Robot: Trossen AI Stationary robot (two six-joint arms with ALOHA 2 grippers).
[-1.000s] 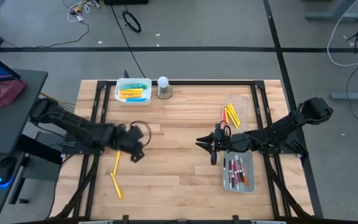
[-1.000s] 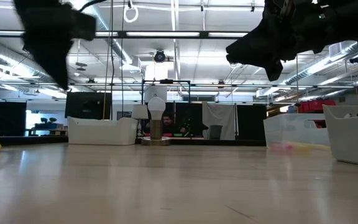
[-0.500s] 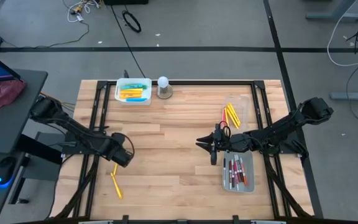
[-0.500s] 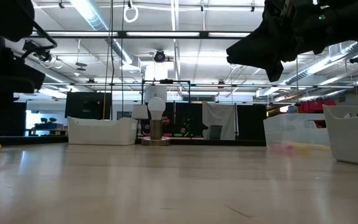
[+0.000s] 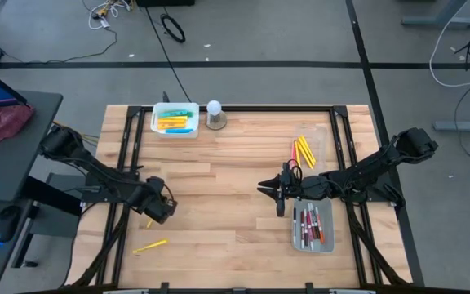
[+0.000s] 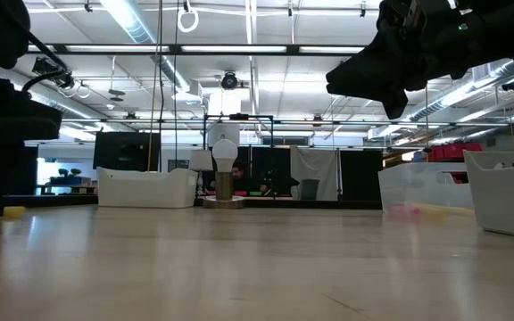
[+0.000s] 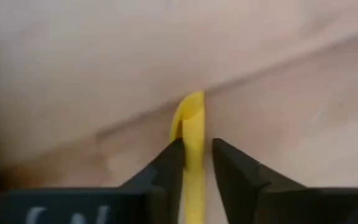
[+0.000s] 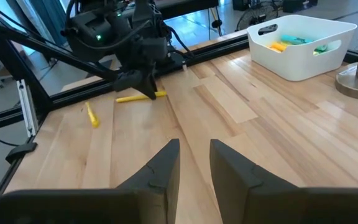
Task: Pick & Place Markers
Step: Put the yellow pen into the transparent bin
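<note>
A yellow marker [image 7: 191,121] lies on the wooden table at its near left, between the fingers of my left gripper [image 7: 196,152], which is closing on it. From above, only the marker's near tip [image 5: 148,222] shows beside the gripper [image 5: 157,214]. In the right wrist view the marker [image 8: 156,95] lies flat under that gripper [image 8: 140,87]. A second yellow marker [image 5: 150,245] lies loose, closer to the near edge. My right gripper [image 5: 277,198] hovers at mid-table, right of centre, empty, with a narrow gap between its fingers [image 8: 194,155]. My left gripper is about to pinch the yellow marker's two long sides [image 7: 192,140] between its two fingers, near one end of the marker as the right wrist view shows it. The fingers come from above, slanting down from the table's left. The marker lies flat on the table.
A white bin [image 5: 175,119] with yellow, green and blue markers stands at the far left, with a bulb-topped round object [image 5: 215,114] beside it. A clear tray [image 5: 310,224] of red and dark markers lies at the right, and yellow and red markers [image 5: 303,151] lie beyond it. Black frame rails edge the table.
My left gripper has gone toward the table's near-left and down onto the yellow marker, now covering most of it. The second yellow marker has turned about on the table, from pointing near-far to lying almost left-right. My right arm has kept still.
</note>
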